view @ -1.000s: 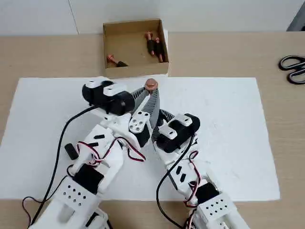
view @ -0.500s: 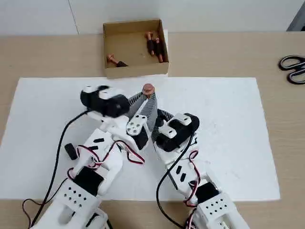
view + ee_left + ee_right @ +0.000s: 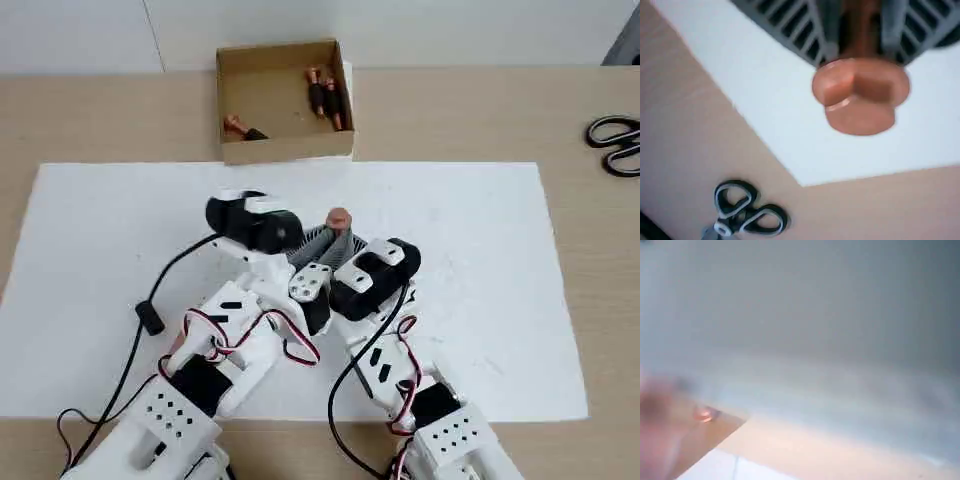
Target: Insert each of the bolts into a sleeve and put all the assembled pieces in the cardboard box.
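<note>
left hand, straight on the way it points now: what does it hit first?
Probably nothing close. The left hand, shut on the bolt, points across bare white sheet toward the scissors beyond it. Its tilt is unclear.

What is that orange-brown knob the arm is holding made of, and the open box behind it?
The bolt looks like plastic, moulded or printed: matte copper-brown, rounded edges, no metallic glint. The box looks like plain brown cardboard: matte, thin folded walls. The fingers gripping the bolt seem grey plastic, ribbed like a lattice.
</note>
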